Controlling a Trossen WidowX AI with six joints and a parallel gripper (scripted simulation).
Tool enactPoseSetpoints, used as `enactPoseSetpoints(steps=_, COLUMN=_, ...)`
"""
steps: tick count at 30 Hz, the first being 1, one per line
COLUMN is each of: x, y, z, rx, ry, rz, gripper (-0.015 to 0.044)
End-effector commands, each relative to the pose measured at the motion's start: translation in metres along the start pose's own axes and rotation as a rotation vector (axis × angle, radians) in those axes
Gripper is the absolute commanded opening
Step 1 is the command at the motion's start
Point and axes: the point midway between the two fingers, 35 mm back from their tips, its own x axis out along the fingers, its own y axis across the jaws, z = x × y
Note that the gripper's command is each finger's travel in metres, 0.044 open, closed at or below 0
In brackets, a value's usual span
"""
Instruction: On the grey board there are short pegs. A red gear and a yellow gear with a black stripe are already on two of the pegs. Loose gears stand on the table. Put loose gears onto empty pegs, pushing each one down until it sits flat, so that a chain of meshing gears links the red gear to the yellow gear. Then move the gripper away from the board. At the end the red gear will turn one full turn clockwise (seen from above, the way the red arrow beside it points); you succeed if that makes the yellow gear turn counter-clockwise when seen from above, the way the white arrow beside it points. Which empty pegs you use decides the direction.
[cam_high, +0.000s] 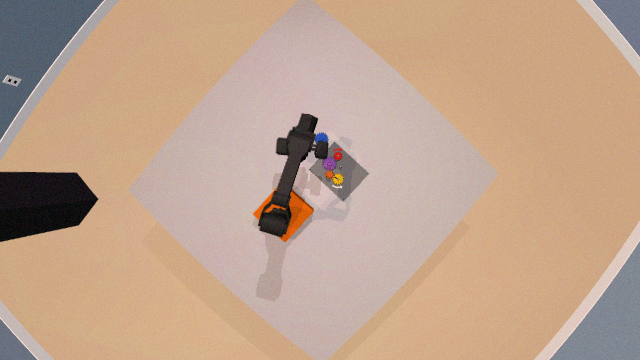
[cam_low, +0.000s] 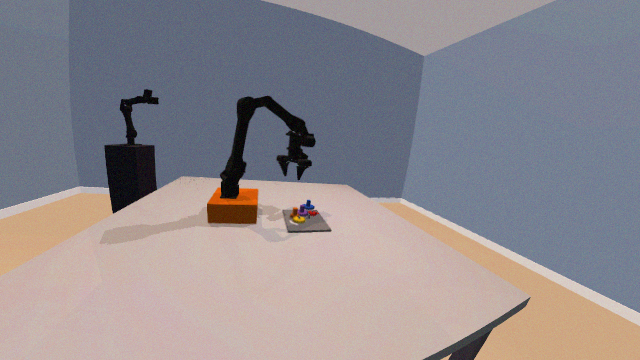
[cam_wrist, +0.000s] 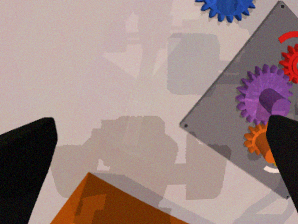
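The grey board (cam_high: 353, 175) (cam_low: 310, 228) (cam_wrist: 215, 112) lies on the table. The red gear (cam_high: 338, 156) (cam_low: 313, 213) (cam_wrist: 291, 64) and the yellow gear (cam_high: 340, 179) (cam_low: 299, 219) sit on it. A purple gear (cam_high: 329, 163) (cam_wrist: 255, 95) is on the board beside the red gear. A small orange gear (cam_high: 329, 174) (cam_wrist: 255, 140) is between the purple and yellow gears. An empty peg (cam_high: 340, 167) shows right of the purple gear. A blue gear (cam_high: 321, 137) (cam_low: 308, 206) (cam_wrist: 227, 6) stands on the table off the board. My gripper (cam_low: 292, 177) (cam_wrist: 164, 127) is open and empty, high above the table beside the board.
The orange base block (cam_high: 300, 210) (cam_low: 232, 212) (cam_wrist: 115, 205) of the arm stands on the table close to the board. A second arm on a dark pedestal (cam_low: 131, 175) stands beyond the table.
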Motion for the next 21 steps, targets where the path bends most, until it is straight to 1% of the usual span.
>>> enactPoseSetpoints(steps=1, x=-0.01, y=0.064, z=0.018, rx=0.0, ry=-0.001, rz=0.011, gripper=0.044)
enactPoseSetpoints(steps=5, x=-0.02, y=0.125, z=0.021, rx=0.004, ry=0.002, rz=0.011, gripper=0.044)
enactPoseSetpoints(steps=7, x=-0.022, y=0.145, z=0.02, rx=0.005, ry=0.003, rz=0.01, gripper=0.044)
enactPoseSetpoints(steps=21, x=-0.023, y=0.148, z=0.019, rx=0.005, ry=0.003, rz=0.01, gripper=0.044)
